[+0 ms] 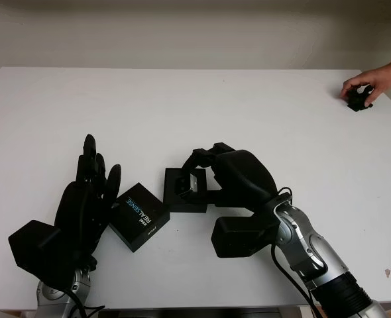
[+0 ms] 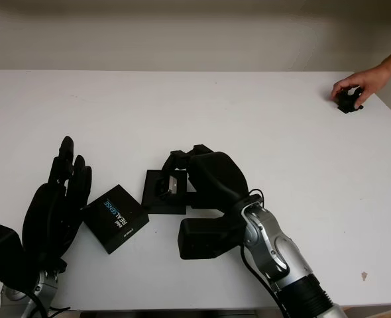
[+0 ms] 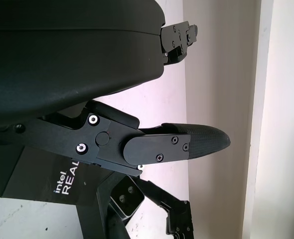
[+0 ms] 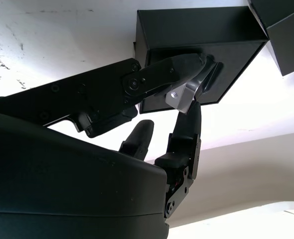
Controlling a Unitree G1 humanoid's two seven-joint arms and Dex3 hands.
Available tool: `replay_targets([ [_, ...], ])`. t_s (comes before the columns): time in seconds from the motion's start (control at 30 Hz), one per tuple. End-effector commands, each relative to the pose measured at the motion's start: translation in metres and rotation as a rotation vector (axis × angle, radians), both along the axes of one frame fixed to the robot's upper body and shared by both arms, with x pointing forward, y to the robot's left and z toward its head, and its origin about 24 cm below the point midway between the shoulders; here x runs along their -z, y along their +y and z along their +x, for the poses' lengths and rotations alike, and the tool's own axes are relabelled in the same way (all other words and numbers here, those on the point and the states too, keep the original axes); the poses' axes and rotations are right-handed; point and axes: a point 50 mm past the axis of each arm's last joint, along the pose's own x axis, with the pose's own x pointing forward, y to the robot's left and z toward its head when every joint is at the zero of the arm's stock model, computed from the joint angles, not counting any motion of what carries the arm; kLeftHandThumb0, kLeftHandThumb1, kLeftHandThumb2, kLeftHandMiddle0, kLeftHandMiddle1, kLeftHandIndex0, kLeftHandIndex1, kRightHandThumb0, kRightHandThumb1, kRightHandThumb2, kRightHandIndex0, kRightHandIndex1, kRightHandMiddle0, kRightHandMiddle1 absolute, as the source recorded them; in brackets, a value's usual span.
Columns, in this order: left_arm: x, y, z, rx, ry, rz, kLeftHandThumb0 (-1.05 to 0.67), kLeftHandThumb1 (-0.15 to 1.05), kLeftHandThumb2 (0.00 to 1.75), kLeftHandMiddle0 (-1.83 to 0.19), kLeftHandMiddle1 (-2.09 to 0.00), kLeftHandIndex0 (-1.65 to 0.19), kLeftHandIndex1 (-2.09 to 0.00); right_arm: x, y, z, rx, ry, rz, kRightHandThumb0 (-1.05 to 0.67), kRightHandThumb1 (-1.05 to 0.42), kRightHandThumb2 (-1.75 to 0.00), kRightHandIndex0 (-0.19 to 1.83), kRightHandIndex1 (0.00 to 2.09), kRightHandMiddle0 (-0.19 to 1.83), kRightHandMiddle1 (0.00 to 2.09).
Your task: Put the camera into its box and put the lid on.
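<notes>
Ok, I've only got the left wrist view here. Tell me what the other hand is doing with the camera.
Observer: The right hand grips the silver camera over the open box.
Operator: Say whether it's seated inside yet.
Observer: I can't tell; in the right wrist view the fingers are clamped on it at the box's mouth.
Operator: Report where the lid sits.
Observer: The lid, printed RealSense, lies on the table between the box and the open left hand.
Operator: Flag anything else around.
Observer: A person's hand holds a small black object at the far right corner.
</notes>
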Motion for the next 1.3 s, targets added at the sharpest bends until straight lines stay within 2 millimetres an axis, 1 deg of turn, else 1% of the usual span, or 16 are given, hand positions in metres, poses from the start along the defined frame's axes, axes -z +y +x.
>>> replay_targets([
  [0.0,0.004,0.001,-0.003,0.002,0.018,0.005,-0.74,1.05,0.45,0.19,-0.05,0.19,-0.05,0.003,0.001,0.001,0.003,0.042,0.075,-0.37,-0.91,-0.05,0.22,0.88,0.51,1.31],
  [0.17,0.004,0.001,-0.003,-0.002,0.021,0.005,-0.74,1.05,0.46,0.18,-0.05,0.18,-0.05,-0.002,-0.002,0.008,0.034,0.138,0.279,-0.33,-0.90,-0.05,0.19,0.90,0.44,1.44],
  [0.3,0.004,0.001,-0.003,-0.001,0.023,0.001,-0.74,1.05,0.46,0.19,-0.05,0.19,-0.05,-0.009,-0.005,0.013,0.029,0.168,0.350,-0.34,-0.91,-0.06,0.17,0.88,0.40,1.50],
  [0.5,0.003,0.001,-0.001,-0.004,0.019,0.007,-0.74,1.05,0.46,0.18,-0.05,0.19,-0.05,-0.022,-0.006,0.015,0.016,0.153,0.385,-0.36,-0.91,-0.05,0.17,0.85,0.41,1.49],
  [1.0,0.002,0.002,0.001,0.003,0.014,0.003,-0.74,1.05,0.45,0.18,-0.05,0.19,-0.05,-0.027,-0.003,0.014,-0.012,0.137,0.417,-0.36,-0.91,-0.05,0.16,0.92,0.39,1.54],
  [1.17,0.002,0.002,0.001,0.005,0.015,0.010,-0.75,1.05,0.45,0.19,-0.05,0.19,-0.05,-0.024,-0.003,0.014,-0.016,0.183,0.443,-0.35,-0.91,-0.06,0.14,0.92,0.39,1.53],
  [1.27,0.002,0.002,0.002,0.001,0.014,0.015,-0.75,1.05,0.46,0.18,-0.06,0.18,-0.06,-0.021,-0.005,0.016,-0.007,0.279,0.456,-0.35,-0.93,-0.06,0.10,0.91,0.34,1.57],
])
